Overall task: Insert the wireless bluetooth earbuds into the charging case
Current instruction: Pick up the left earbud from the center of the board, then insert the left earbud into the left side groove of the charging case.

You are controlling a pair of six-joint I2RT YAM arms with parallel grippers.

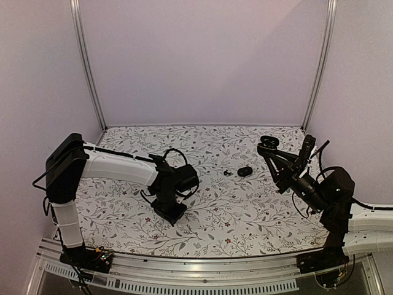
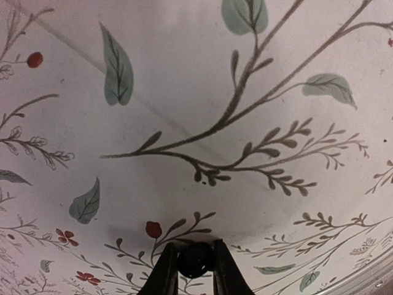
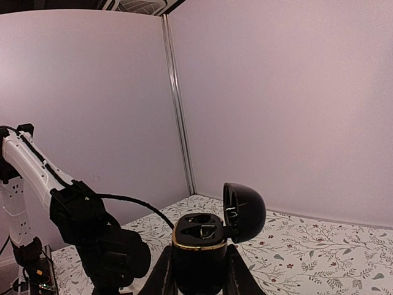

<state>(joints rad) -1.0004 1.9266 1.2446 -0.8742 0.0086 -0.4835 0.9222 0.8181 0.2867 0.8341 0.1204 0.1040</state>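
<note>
My right gripper [image 1: 272, 155] is shut on the black charging case [image 3: 199, 246] and holds it upright, high above the table's right side. The case has a gold rim, and its lid [image 3: 244, 212] stands open to the right. In the top view the case [image 1: 268, 144] shows at the fingertips. My left gripper [image 2: 196, 270] points down close over the tablecloth at the left-centre [image 1: 171, 212]. It is shut on a tiny round black earbud [image 2: 196, 259]. Another small black earbud [image 1: 228, 173] lies on the cloth in the middle.
A black pebble-shaped case [image 1: 245, 171] lies just right of the loose earbud. The floral tablecloth [image 1: 245, 215] covers the table. Pale walls with metal corner posts [image 1: 86, 67] close in the back and sides. The left arm [image 3: 92, 233] shows in the right wrist view.
</note>
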